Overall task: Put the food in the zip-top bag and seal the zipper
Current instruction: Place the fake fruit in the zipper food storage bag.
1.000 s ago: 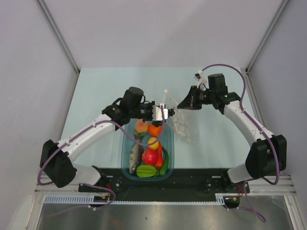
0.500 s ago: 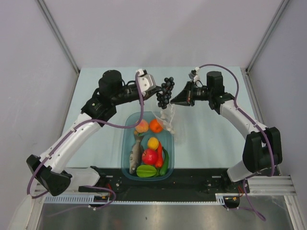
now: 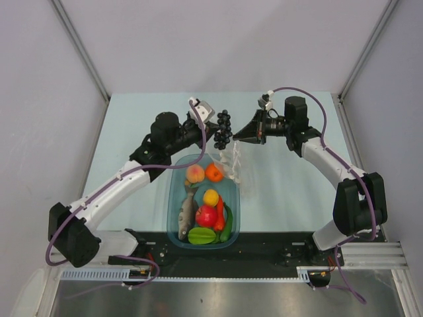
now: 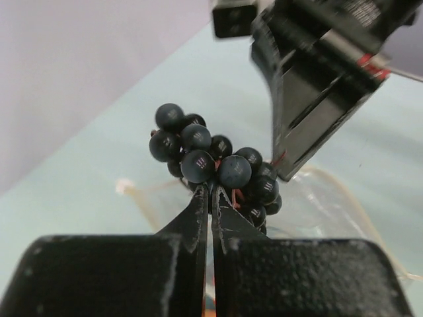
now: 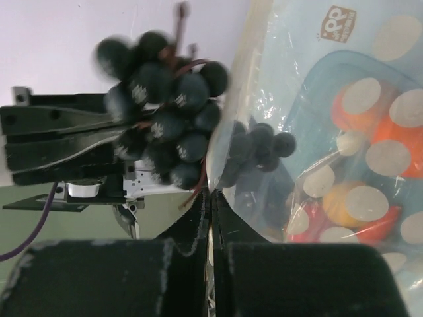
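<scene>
Top external: left gripper clamped on black grapes, just beside mouth of zip-top bag. Right gripper pinches bag's top edge, bag hanging over teal tub. Step: loading grapes. Next: centre over opening, lower, release. Mouth looks narrow.

Setting: robotics lab test booth; plain pale walls on three sides, joined by metal struts; pale-green table; left arm and right arm bolted to a black rail at its near edge; purple cables; toy food as props
</scene>
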Robot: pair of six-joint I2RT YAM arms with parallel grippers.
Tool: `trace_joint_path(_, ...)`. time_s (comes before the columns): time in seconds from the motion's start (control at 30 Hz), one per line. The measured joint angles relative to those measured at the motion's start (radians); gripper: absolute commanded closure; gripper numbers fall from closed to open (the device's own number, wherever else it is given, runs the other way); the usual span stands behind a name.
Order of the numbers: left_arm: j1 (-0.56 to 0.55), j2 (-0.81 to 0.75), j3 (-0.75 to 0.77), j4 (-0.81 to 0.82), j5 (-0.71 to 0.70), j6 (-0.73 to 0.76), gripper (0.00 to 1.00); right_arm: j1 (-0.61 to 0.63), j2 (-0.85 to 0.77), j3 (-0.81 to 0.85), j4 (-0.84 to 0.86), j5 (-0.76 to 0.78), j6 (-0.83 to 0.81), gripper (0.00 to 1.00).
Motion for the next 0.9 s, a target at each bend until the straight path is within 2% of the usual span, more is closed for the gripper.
trace_joint_path(0.2, -0.003, -0.008, -0.062, -0.002, -0.076, -0.084, 1.0, -0.005, 0.0, 0.0, 0.002, -0.004, 0.002, 1.0)
trace_joint_path(0.37, -0.028, -0.032, -0.101, -0.024, -0.035, -0.077, 1.0, -0.02, 0.0, 0.008, 0.009, -0.004, 0.005, 1.0)
trace_joint_path(0.57, -0.078, -0.038, -0.11, -0.131, 0.021, -0.047, 0.99, -0.05, 0.001, 0.026, 0.029, -0.004, 0.008, 1.0)
trace_joint_path(0.6, -0.08, -0.027, -0.097, -0.163, 0.028, -0.044, 0.9, -0.051, 0.001, 0.026, 0.032, -0.004, 0.008, 1.0)
trace_joint_path(0.63, -0.08, -0.013, -0.083, -0.183, 0.03, -0.039, 0.64, -0.05, 0.001, 0.026, 0.032, -0.005, 0.008, 1.0)
trace_joint_path(0.67, -0.08, 0.008, -0.057, -0.215, 0.031, -0.035, 0.46, -0.048, 0.001, 0.026, 0.033, -0.006, 0.008, 1.0)
trace_joint_path(0.73, -0.077, 0.05, -0.002, -0.27, 0.029, -0.03, 0.21, -0.041, 0.001, 0.026, 0.033, -0.009, 0.008, 1.0)
trace_joint_path(0.83, -0.05, 0.044, 0.029, -0.308, 0.053, -0.028, 0.12, -0.039, 0.001, 0.026, 0.03, -0.011, -0.001, 1.0)
trace_joint_path(0.9, -0.02, 0.012, 0.031, -0.331, 0.074, -0.029, 0.12, -0.038, 0.001, 0.026, 0.023, -0.009, -0.012, 1.0)
